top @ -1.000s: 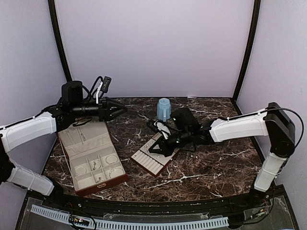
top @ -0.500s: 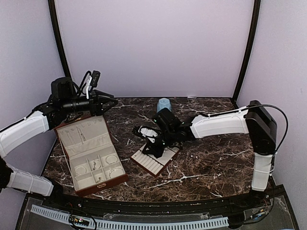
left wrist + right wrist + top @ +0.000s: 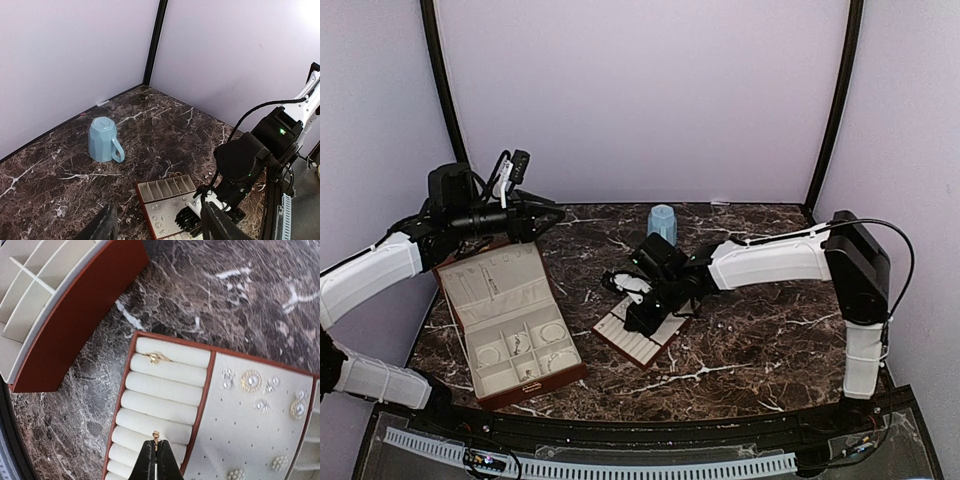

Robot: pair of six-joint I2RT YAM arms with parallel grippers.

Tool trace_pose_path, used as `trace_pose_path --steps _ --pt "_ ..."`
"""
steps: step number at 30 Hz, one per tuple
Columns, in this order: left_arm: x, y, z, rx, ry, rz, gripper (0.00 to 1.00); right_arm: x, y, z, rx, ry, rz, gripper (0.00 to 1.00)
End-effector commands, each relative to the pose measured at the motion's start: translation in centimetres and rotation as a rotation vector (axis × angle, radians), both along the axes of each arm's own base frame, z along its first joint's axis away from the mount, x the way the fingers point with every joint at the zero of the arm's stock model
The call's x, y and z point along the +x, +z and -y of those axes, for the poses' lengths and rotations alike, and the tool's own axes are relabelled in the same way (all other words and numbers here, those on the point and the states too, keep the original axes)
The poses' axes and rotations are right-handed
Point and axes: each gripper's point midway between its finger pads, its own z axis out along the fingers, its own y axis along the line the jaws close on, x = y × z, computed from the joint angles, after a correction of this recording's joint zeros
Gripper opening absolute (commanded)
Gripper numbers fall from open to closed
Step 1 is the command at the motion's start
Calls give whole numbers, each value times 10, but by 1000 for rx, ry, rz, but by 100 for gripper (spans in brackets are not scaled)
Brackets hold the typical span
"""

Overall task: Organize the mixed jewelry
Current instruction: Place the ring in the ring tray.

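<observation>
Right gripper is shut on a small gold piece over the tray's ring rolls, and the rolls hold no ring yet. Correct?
Not quite. The right wrist view shows one gold ring already seated between the top two ring rolls. The rest holds: the right gripper is shut on a small gold piece over the tray.

My top camera looks down on the whole table [image 3: 760, 340]. Both wrist cameras, the right closest, share its tray [image 3: 160, 407].
</observation>
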Motion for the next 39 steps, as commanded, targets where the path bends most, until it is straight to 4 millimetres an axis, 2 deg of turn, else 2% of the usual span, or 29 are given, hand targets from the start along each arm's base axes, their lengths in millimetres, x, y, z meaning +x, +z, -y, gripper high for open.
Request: trace_pose_path --steps 1,5,8,14,17,20,29,39 --pt "2 -4 -10 18 58 3 60 -5 29 12 35 -312 -175 0" --pt "6 -4 -15 31 103 4 60 -11 26 35 7 -587 -328 0" --pt "7 -2 -19 32 125 8 60 -20 26 35 17 -701 -434 0" --pt "6 -1 -20 25 136 5 60 -37 9 36 -51 -864 -562 0" --pt "5 0 -21 25 140 9 60 -40 6 35 -81 -917 -582 0" --pt "5 2 -21 20 142 12 60 -43 0 45 -149 -975 -577 0" --pt "-1 7 -17 -21 111 -3 60 -52 -17 56 -249 -1099 -593 0" --pt "-7 17 -21 -20 118 41 61 -45 -25 48 -267 -1143 -582 0"
